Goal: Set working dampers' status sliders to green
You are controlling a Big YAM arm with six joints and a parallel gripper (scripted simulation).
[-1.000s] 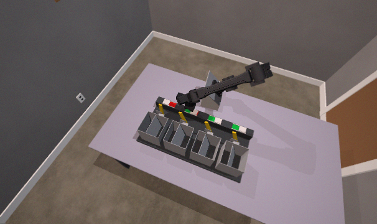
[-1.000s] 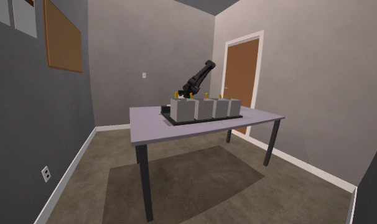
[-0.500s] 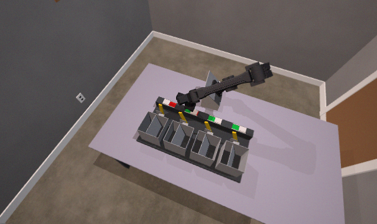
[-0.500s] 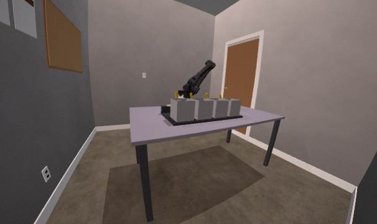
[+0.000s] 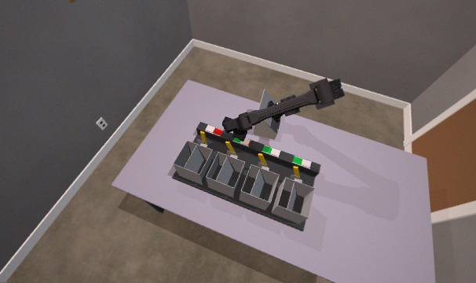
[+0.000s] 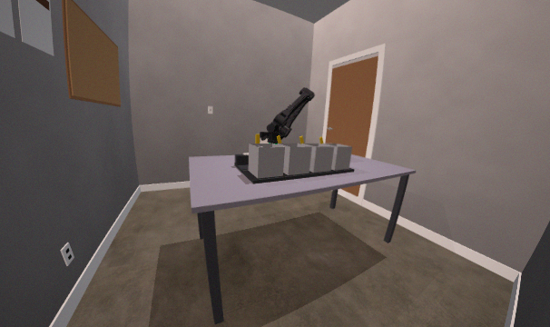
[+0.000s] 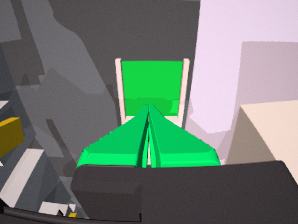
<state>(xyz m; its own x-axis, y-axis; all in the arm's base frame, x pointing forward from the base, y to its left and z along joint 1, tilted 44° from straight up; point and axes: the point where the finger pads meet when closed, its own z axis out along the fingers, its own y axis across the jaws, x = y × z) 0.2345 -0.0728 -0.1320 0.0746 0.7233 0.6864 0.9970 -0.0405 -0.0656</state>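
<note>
Two fingers clenched, holding nothing | tips over second slider's green patch (image 7: 150, 83)

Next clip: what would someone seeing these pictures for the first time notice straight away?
A row of four grey open-topped dampers stands on a dark tray in the middle of the lilac table, each with a yellow lever behind it. Beyond them runs the slider strip, showing red at its left end and green further right. The black arm reaches down with its shut hand at the second slider.
</note>
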